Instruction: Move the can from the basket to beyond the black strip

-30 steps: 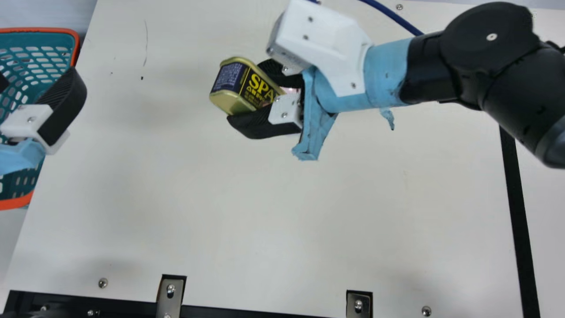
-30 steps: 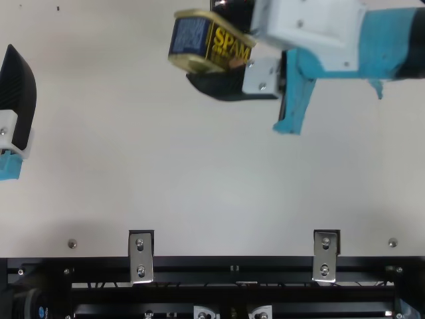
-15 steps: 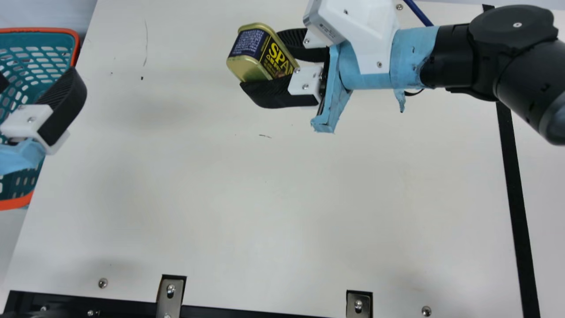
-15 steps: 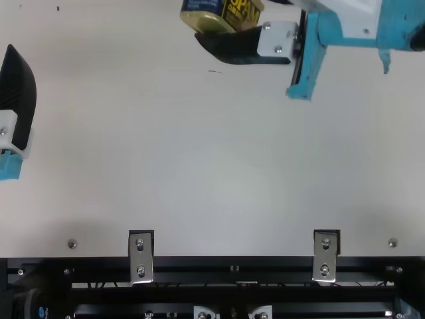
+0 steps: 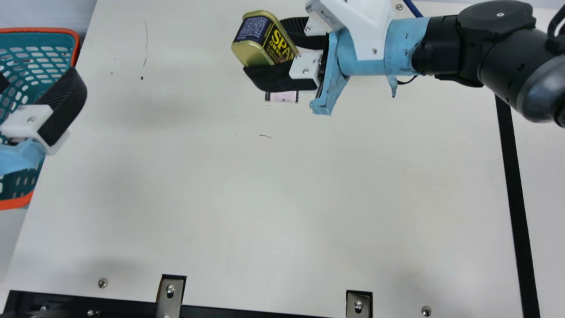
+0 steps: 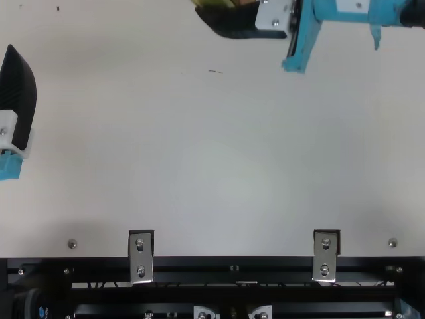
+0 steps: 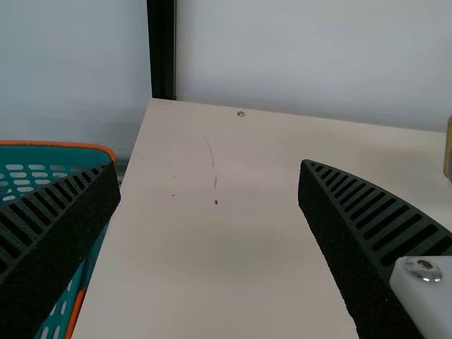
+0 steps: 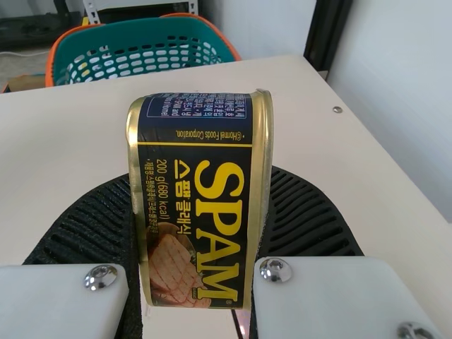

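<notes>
The luncheon-meat can (image 5: 265,39) is in the grasp of the right pincer (image 5: 265,46), which stands open only by the can's width, its ribbed fingers (image 5: 271,80) against two opposite sides. The can hangs slanted above the surface (image 5: 265,198), near the far edge and between the basket (image 5: 39,30) and the black strip (image 5: 516,198), so it is out of the basket but short of the strip. A small pinkish patch with dark sides (image 5: 284,96) shows on the surface just past the lower finger. The right arm (image 5: 454,48) comes in from the strip's side, crossing over the strip, with a blue cable (image 5: 412,8) near the far edge. Beyond the opposite side edge of the surface sits the basket, teal with an orange rim, and the left pincer (image 5: 37,76) is over it, spread wide with nothing between its fingers. Two metal brackets (image 5: 170,298) (image 5: 358,304) sit at the near edge, by a black rail (image 5: 242,312), and a thin scratch (image 5: 146,42) marks the surface towards the far corner on the basket's side
</notes>
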